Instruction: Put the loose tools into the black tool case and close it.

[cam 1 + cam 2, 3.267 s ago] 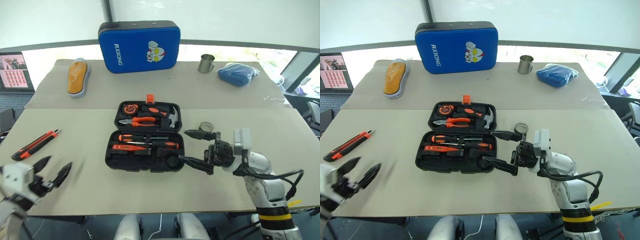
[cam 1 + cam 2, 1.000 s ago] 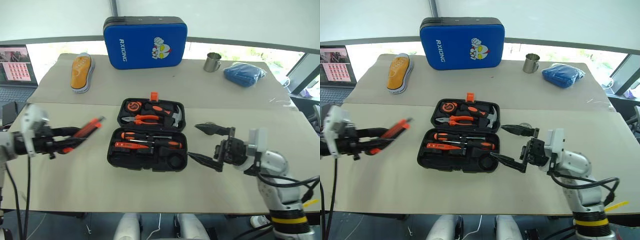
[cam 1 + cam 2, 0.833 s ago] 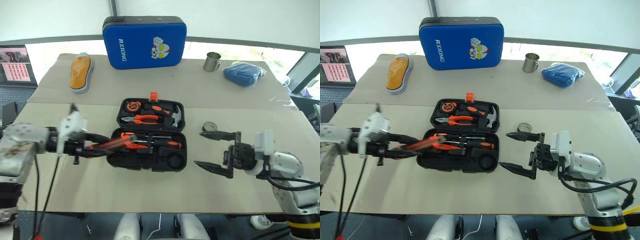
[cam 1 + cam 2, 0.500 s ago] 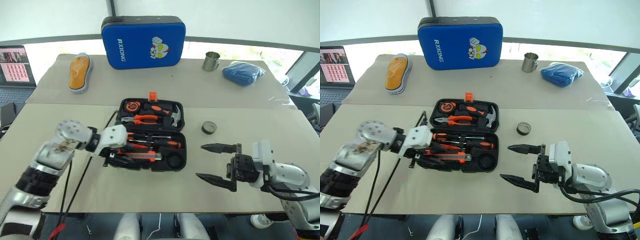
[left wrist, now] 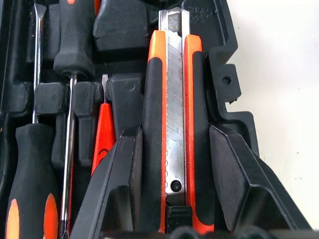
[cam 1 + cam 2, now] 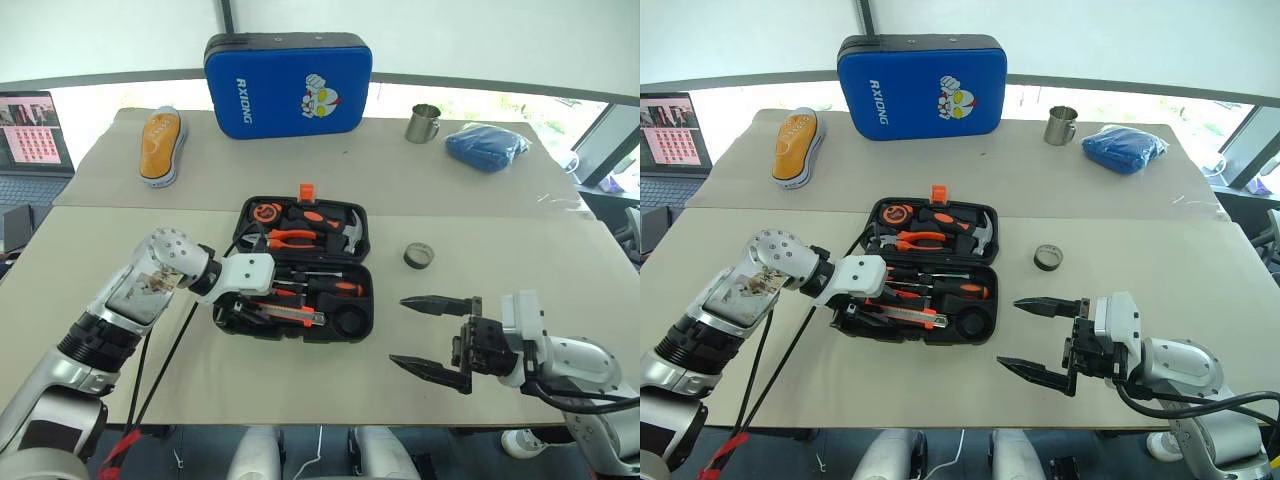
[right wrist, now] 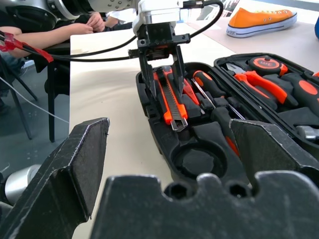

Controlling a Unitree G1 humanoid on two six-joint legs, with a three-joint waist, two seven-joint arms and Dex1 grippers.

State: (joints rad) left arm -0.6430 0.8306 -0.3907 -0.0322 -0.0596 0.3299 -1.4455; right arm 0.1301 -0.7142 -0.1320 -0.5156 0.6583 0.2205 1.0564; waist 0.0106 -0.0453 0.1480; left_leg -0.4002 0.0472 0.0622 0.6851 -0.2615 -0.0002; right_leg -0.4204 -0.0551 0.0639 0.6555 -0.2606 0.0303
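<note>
At the open tool case's [image 6: 300, 270] front row, the left gripper [image 6: 262, 302] clamps the utility knife [image 6: 290, 317], pointing toward three o'clock, while the tape roll [image 6: 419, 256] lies at twelve o'clock of the gaping right gripper [image 6: 432, 335].

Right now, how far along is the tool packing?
Done: both screwdrivers sit in the black tool case. In hand: the left gripper holds the utility knife in the case's front slot. Left: the tape roll on the table, then closing the lid. Right gripper open, empty.
</note>
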